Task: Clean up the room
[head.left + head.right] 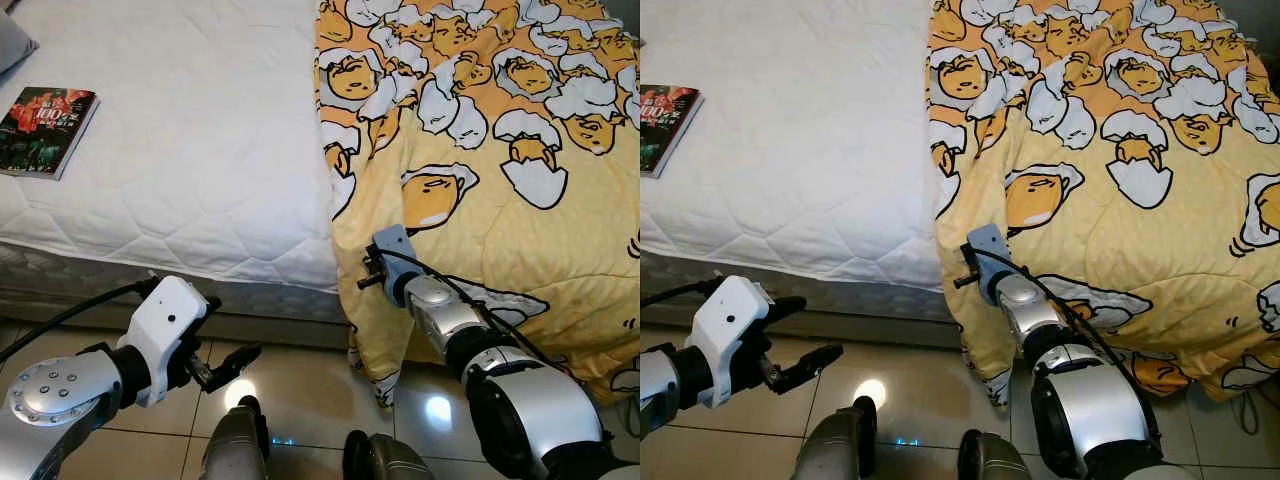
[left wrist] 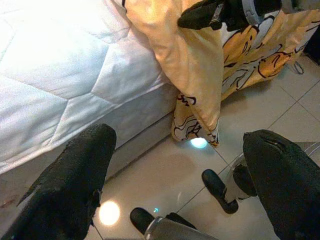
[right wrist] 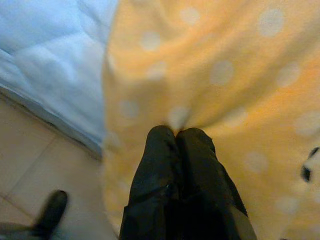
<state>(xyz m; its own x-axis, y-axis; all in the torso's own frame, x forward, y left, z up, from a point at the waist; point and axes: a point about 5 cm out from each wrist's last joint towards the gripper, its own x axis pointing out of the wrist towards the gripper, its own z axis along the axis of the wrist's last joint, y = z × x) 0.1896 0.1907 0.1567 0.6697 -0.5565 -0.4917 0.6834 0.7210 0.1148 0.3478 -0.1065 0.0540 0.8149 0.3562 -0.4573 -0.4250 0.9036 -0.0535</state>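
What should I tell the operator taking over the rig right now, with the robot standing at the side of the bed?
Right gripper: shut on the yellow blanket, pinching its hanging edge at the bedside.
Left gripper: open, empty, held high over the floor tiles by the mattress.
Blanket covers the bed's right half and droops to the floor; a book lies near the left edge.
Done: blanket gripped. Left: probably spread or fold it, then tidy the book.

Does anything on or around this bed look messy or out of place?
Yes. The yellow blanket is bunched on one side and hangs over the mattress edge to the floor. The right gripper pinches its edge. A book lies on the mattress.
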